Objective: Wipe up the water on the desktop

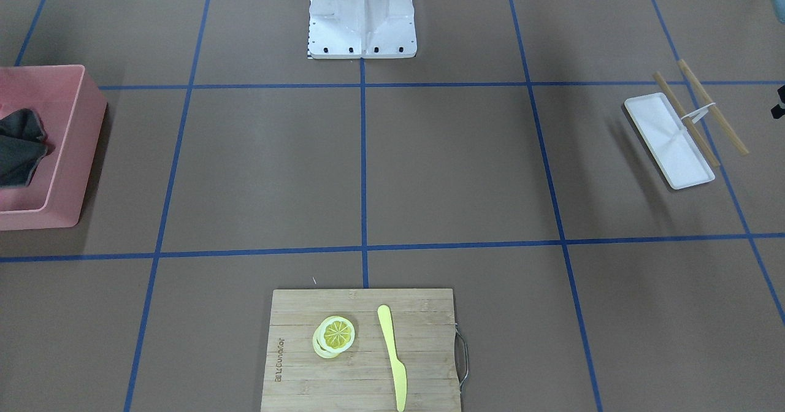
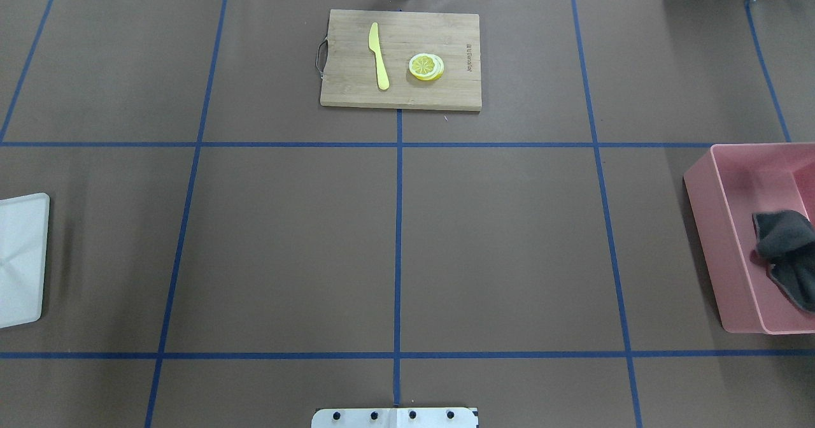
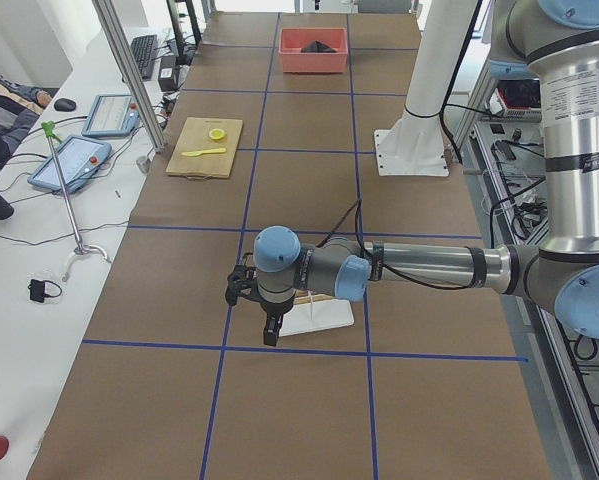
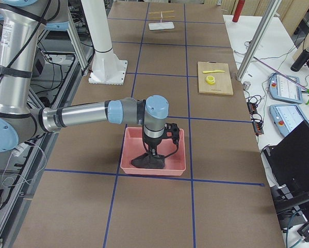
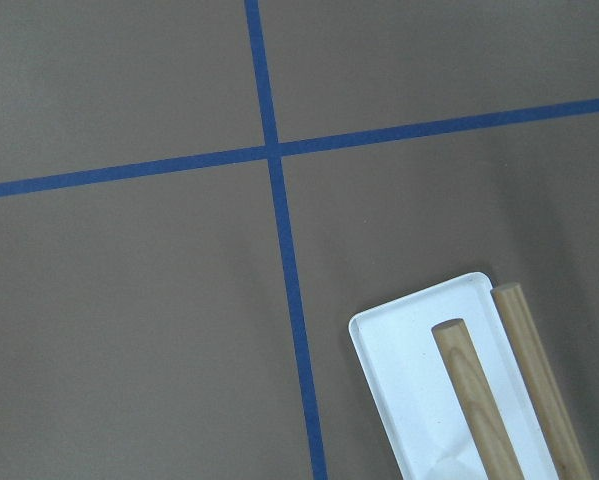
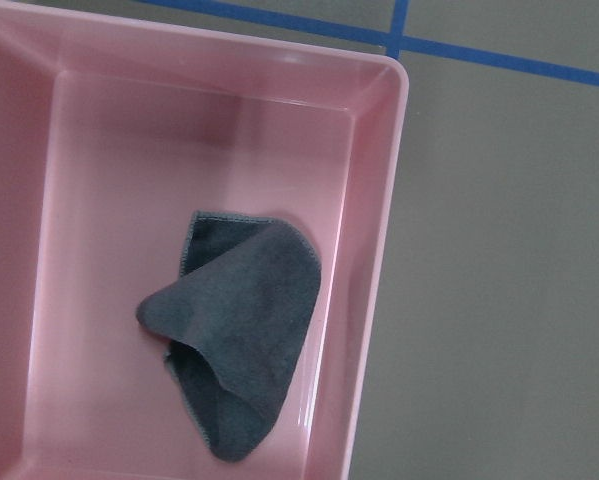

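Note:
The desktop is a flat brown surface crossed by blue tape lines; I see no water on it. A dark grey cloth lies crumpled in a pink bin at the robot's right. My right gripper hangs over that cloth and is open. My left gripper hangs over a white tray at the robot's left and is open too.
Two wooden sticks run lengthwise above the white tray. A bamboo cutting board with a yellow knife and a lemon slice lies at the far middle. The robot's white base plate is at the near edge.

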Motion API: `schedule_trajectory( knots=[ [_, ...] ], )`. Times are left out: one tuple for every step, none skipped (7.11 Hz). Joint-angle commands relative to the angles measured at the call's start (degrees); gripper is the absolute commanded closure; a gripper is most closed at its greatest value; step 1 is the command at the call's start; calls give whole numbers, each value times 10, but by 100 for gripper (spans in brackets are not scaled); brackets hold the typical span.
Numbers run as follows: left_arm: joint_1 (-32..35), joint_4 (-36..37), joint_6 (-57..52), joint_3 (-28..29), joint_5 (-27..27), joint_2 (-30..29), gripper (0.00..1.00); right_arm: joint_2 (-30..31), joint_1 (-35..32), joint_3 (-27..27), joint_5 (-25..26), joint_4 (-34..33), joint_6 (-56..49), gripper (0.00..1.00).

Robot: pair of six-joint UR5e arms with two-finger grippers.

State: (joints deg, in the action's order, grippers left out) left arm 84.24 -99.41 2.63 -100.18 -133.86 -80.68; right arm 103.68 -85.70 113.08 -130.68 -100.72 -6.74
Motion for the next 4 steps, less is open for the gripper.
schedule_trajectory(
  knots=[
    [0,16,-4,1,1,-4,2,-2,-42,-23,2,0,-50,0],
    [2,16,-4,-3,-2,-4,2,-1,-55,-14,1,0,-50,0],
    [3,16,-1,-10,-3,-2,2,-2,-56,-15,2,0,-48,0],
    [2,17,2,-9,-3,-3,2,-5,-55,-16,1,0,-46,0]
  ],
)
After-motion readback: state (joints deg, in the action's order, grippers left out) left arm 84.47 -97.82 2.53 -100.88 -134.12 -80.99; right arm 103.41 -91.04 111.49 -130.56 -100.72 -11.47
